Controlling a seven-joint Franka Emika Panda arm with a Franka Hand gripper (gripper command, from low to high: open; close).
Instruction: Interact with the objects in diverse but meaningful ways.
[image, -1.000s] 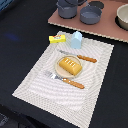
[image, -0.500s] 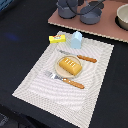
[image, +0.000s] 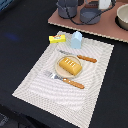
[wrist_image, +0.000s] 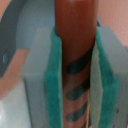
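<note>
Where the striped placemat (image: 65, 75) lies, black tabletop (image: 20, 30) surrounds.

The setting was a staged tabletop dining mock-up for robot tests, not a real kitchen. At frame centre, a striped beige placemat (image: 65, 75) lay on a black table (image: 20, 30), carrying toy food on a small plate (image: 68, 66). Grey pots (image: 75, 10) occupied a pink board (image: 95, 25) at upper right.

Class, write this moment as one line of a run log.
gripper shut on sausage | bread loaf on plate | yellow block, carton on placemat
</note>
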